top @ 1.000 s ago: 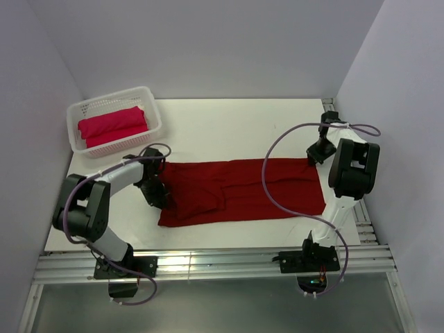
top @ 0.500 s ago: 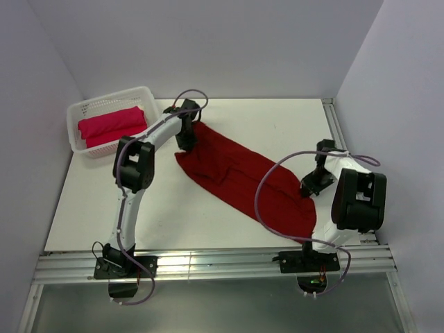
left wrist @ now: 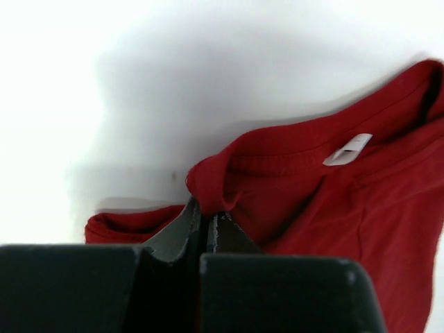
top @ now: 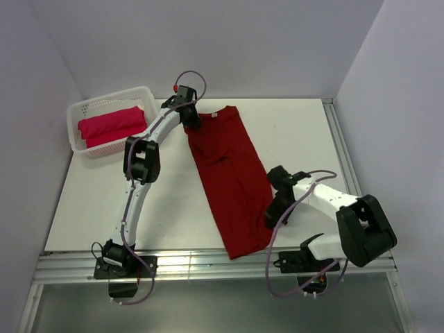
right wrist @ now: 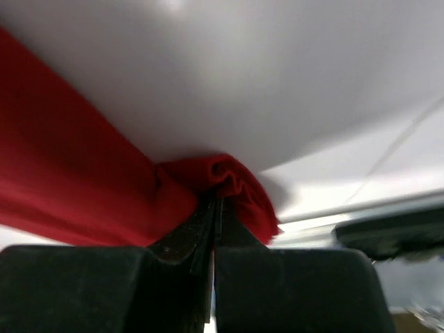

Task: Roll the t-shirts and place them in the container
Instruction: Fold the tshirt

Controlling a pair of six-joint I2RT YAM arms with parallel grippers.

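The dark crimson t-shirt (top: 229, 177) lies folded lengthwise on the white table, running from the far middle to the near edge. My left gripper (top: 192, 118) is shut on its collar end; the left wrist view shows the collar and white label (left wrist: 347, 148) just beyond my closed jaws (left wrist: 206, 211). My right gripper (top: 272, 216) is shut on the shirt's hem side near the front; cloth bunches at its tips (right wrist: 215, 198). The pinkish-red t-shirt (top: 112, 125) lies rolled in the basket.
A white perforated basket (top: 149, 97) stands at the far left. The table's front edge and metal rail (top: 208, 262) lie under the shirt's near end. Grey walls close in the left, back and right.
Both arms have swung the crimson shirt round from lying across the table to lying front to back. The left gripper moved to the far middle, the right gripper to the near edge.
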